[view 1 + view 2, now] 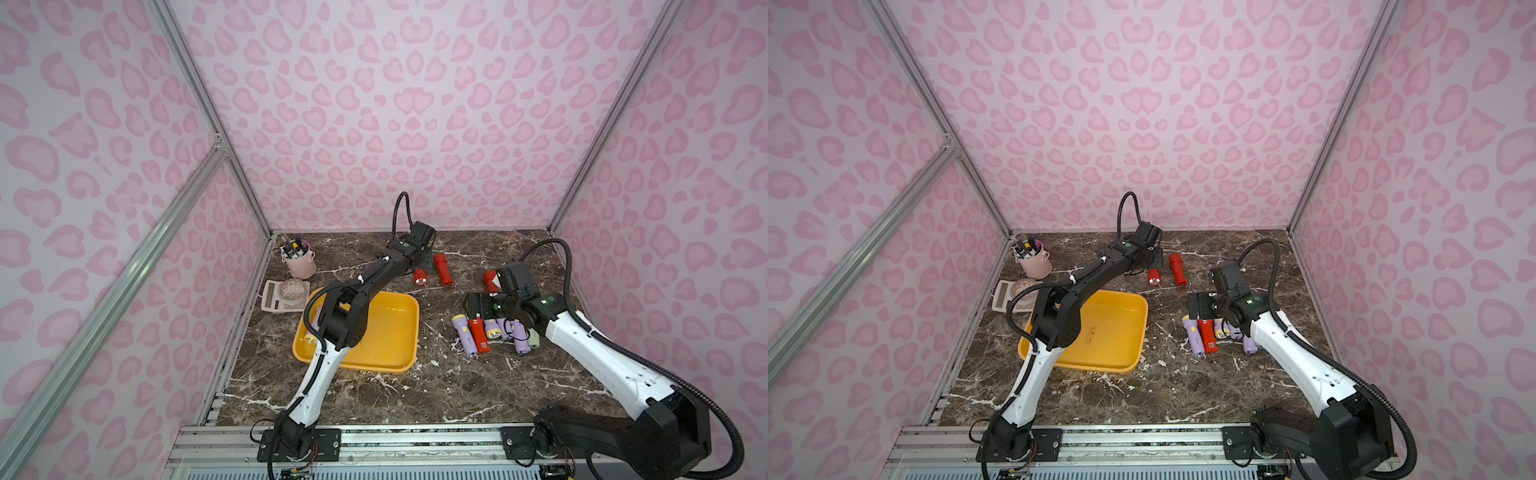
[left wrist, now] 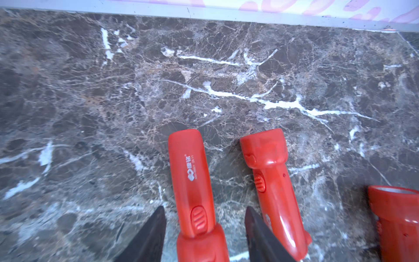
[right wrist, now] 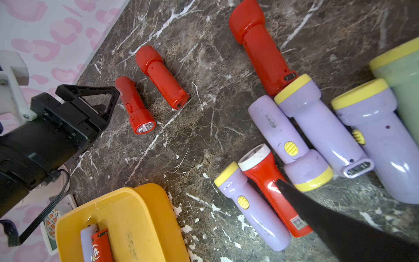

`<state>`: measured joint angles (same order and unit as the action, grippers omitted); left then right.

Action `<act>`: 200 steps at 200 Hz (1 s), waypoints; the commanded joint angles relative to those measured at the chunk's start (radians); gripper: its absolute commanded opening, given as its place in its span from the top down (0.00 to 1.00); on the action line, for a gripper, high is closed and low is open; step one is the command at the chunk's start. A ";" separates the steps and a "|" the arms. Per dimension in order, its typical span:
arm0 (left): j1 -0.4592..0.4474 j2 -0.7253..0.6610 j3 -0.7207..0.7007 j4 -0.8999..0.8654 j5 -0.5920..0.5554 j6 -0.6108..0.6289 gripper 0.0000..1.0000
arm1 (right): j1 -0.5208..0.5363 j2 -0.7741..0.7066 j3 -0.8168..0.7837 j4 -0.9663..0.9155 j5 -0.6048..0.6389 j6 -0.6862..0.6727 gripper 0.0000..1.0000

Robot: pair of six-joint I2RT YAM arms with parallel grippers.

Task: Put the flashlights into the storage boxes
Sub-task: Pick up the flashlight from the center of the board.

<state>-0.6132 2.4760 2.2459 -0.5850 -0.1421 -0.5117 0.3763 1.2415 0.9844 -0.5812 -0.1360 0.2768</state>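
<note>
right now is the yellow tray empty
No, the right wrist view shows a lilac flashlight and a red flashlight lying inside the yellow tray.

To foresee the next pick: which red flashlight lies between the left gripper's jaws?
The red flashlight whose head points at the left gripper; its neighbour, head toward the back wall, lies outside the jaws.

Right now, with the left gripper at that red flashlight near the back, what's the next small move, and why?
Probably lower the left gripper further around the red flashlight. Its fingers are still high, either side of the body with gaps showing, so nothing is gripped yet, and it lies on the table outside the yellow tray.
</note>
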 commanded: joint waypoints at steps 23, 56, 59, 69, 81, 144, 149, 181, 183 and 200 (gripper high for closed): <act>0.000 0.034 0.036 -0.008 -0.041 -0.010 0.40 | -0.030 0.015 -0.010 0.026 -0.028 -0.016 0.01; 0.000 0.086 0.088 -0.036 -0.043 -0.002 0.40 | -0.042 0.035 -0.006 0.030 -0.046 -0.019 0.01; 0.000 0.089 0.089 -0.036 -0.042 -0.003 0.40 | -0.042 0.037 -0.007 0.030 -0.047 -0.019 0.00; 0.000 0.096 0.090 -0.037 -0.047 -0.003 0.40 | -0.045 0.044 -0.007 0.030 -0.054 -0.021 0.00; 0.000 0.102 0.090 -0.037 -0.053 -0.004 0.40 | -0.049 0.050 -0.010 0.032 -0.059 -0.021 0.00; 0.012 0.122 0.092 -0.017 -0.037 -0.008 0.46 | -0.066 0.065 -0.002 0.034 -0.067 -0.026 0.01; 0.014 0.125 0.093 -0.018 -0.031 -0.010 0.47 | -0.067 0.066 -0.003 0.032 -0.068 -0.027 0.01; 0.015 0.138 0.093 -0.018 0.002 -0.013 0.56 | -0.073 0.067 -0.004 0.034 -0.069 -0.027 0.00; 0.015 0.139 0.093 -0.018 0.003 -0.013 0.57 | -0.073 0.067 -0.004 0.034 -0.069 -0.027 0.00; 0.015 0.140 0.093 -0.026 0.009 -0.011 0.62 | -0.073 0.068 -0.005 0.032 -0.071 -0.027 0.01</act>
<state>-0.5968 2.6087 2.3207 -0.6102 -0.1566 -0.5213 0.3042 1.3037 0.9817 -0.5591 -0.2089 0.2649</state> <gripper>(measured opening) 0.404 0.995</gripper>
